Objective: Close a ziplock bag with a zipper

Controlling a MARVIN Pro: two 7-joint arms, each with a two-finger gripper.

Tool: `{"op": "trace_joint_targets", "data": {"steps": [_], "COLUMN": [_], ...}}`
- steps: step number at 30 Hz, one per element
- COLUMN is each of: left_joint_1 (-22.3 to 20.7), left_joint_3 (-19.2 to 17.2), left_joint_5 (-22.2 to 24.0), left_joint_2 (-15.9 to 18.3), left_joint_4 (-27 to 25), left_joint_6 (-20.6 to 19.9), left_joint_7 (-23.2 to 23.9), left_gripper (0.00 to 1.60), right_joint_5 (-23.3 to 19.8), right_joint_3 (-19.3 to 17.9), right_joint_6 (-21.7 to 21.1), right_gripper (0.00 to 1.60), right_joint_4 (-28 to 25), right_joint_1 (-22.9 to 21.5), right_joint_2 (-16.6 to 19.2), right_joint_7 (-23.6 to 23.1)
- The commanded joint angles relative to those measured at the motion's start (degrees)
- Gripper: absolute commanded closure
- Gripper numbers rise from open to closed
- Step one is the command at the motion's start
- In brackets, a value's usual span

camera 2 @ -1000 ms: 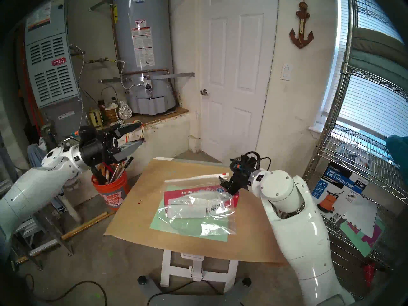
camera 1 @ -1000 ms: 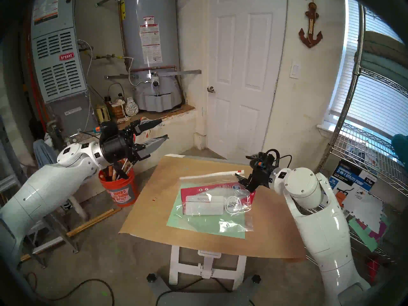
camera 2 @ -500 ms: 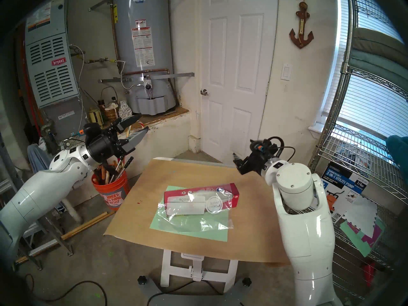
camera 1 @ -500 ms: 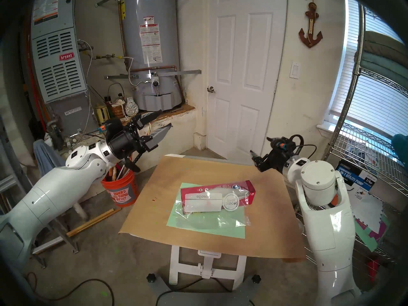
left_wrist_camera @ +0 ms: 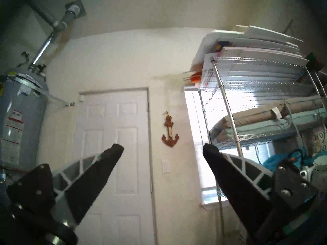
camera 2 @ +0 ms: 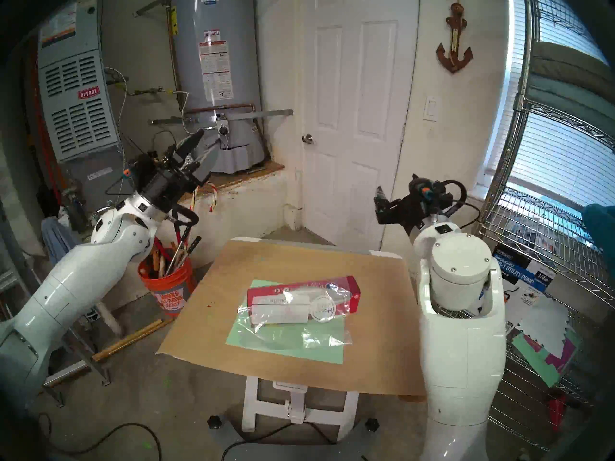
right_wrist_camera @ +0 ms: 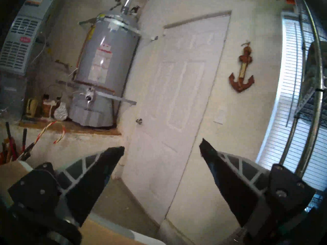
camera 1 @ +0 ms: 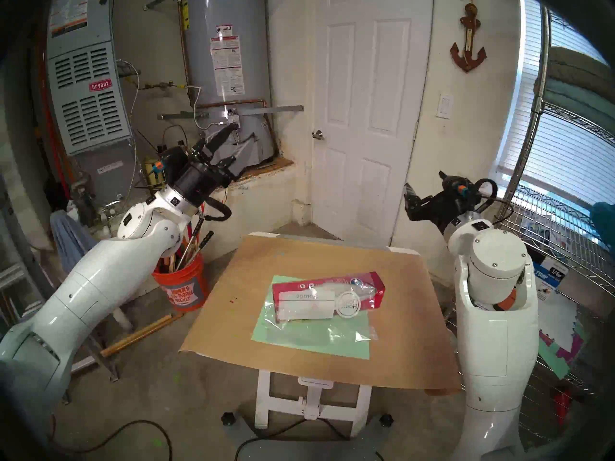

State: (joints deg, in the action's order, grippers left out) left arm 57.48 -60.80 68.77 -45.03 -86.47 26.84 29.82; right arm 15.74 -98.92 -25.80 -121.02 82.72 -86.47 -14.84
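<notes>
Ziplock bag (camera 1: 316,314) w/ red box (camera 1: 349,285) inside, flat on table (camera 1: 399,317). Left gripper (left_wrist_camera: 162,149) & right gripper (right_wrist_camera: 161,147) raised, both spread wide, empty.

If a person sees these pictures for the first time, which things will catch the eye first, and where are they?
The two white arms stand raised on either side of the table, the left hand and the right hand both open and empty. Between them, mid-table on a green sheet, lies the ziplock bag with a red box inside. Behind stands a big grey water heater.
</notes>
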Motion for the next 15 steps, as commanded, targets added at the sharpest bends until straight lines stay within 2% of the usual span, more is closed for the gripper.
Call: {"op": "trace_joint_targets", "data": {"steps": [1, 5, 10, 15], "left_joint_1": [-4.2, -4.58, -3.79, -4.56], "left_joint_3": [-1.29, -0.17, 0.48, 4.09], "left_joint_5": [-0.36, -1.41, -3.12, -6.65], "left_joint_2": [-6.31, -9.17, -13.1, -15.89], "left_joint_4": [0.44, 1.24, 3.1, 5.19], "left_joint_6": [2.96, 5.26, 10.35, 12.95], "left_joint_7": [-6.75, -11.03, -17.27, -22.38], "left_gripper": [0.0, 0.0, 0.0, 0.0], "right_joint_5": [-0.99, -0.95, -0.76, -0.46], "right_joint_3": [-0.67, -0.01, 1.09, 3.03], "right_joint_6": [0.25, 0.55, 0.55, 1.31], "right_gripper": [0.0, 0.0, 0.0, 0.0], "right_joint_4": [-3.97, -4.86, -4.96, -4.7], "right_joint_1": [-4.87, -4.67, -3.12, -1.54], "right_joint_2": [-5.27, -6.88, -7.59, -7.15], "right_joint_7": [5.69, 8.2, 11.39, 13.36]}}
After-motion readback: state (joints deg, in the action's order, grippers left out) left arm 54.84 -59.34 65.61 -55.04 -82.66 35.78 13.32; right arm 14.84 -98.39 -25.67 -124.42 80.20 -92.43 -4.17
